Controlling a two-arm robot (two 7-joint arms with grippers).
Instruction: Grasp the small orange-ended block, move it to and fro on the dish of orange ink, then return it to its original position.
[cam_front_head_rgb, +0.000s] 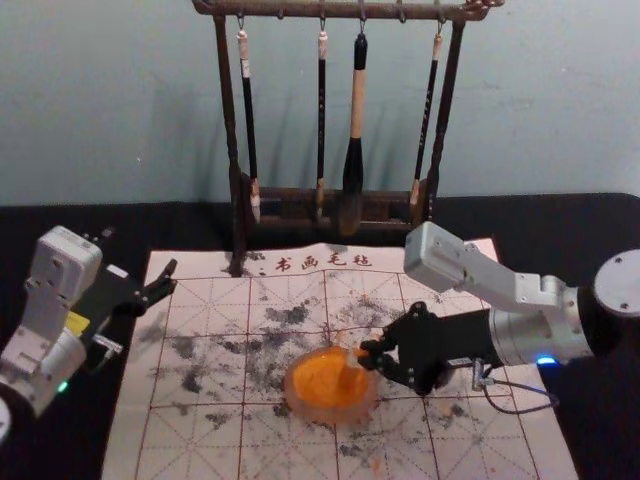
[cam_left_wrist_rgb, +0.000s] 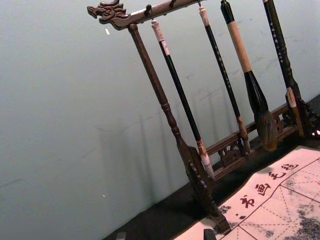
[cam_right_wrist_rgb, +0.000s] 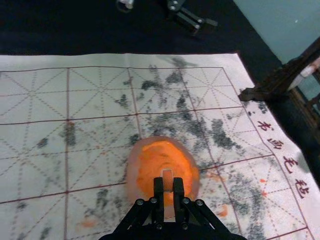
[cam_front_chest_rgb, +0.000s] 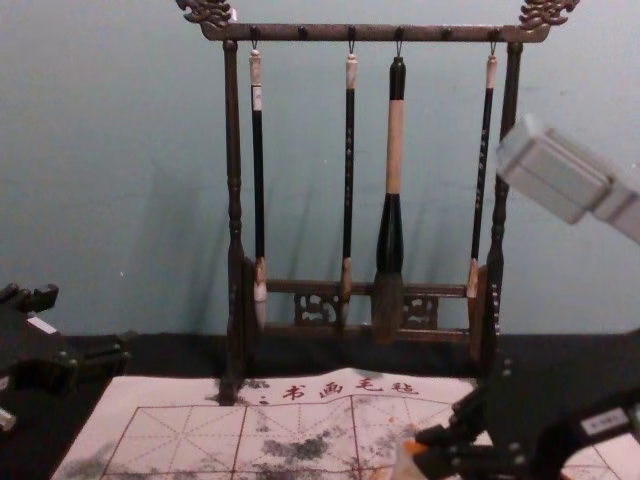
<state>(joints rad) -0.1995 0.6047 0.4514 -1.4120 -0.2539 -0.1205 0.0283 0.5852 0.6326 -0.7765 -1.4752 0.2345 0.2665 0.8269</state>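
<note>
My right gripper (cam_front_head_rgb: 370, 356) is over the right side of the dish (cam_front_head_rgb: 297, 404), shut on the small block (cam_front_head_rgb: 354, 357). In the right wrist view the block (cam_right_wrist_rgb: 167, 179) is pinched between the fingertips of this gripper (cam_right_wrist_rgb: 168, 186), above the orange ink (cam_right_wrist_rgb: 159, 154); whether it touches the ink I cannot tell. The chest view has the right gripper (cam_front_chest_rgb: 432, 452) low at the right. My left gripper (cam_front_head_rgb: 171, 278) is parked at the mat's left edge; its fingertips stand apart at the bottom of the left wrist view (cam_left_wrist_rgb: 165, 236).
A dark wooden rack (cam_front_chest_rgb: 233, 180) with several hanging brushes, a thick one (cam_front_chest_rgb: 395, 150) among them, stands at the back of the ink-stained mat (cam_front_head_rgb: 190, 440). A black cloth (cam_front_head_rgb: 560, 225) covers the table around the mat, and a wall is behind.
</note>
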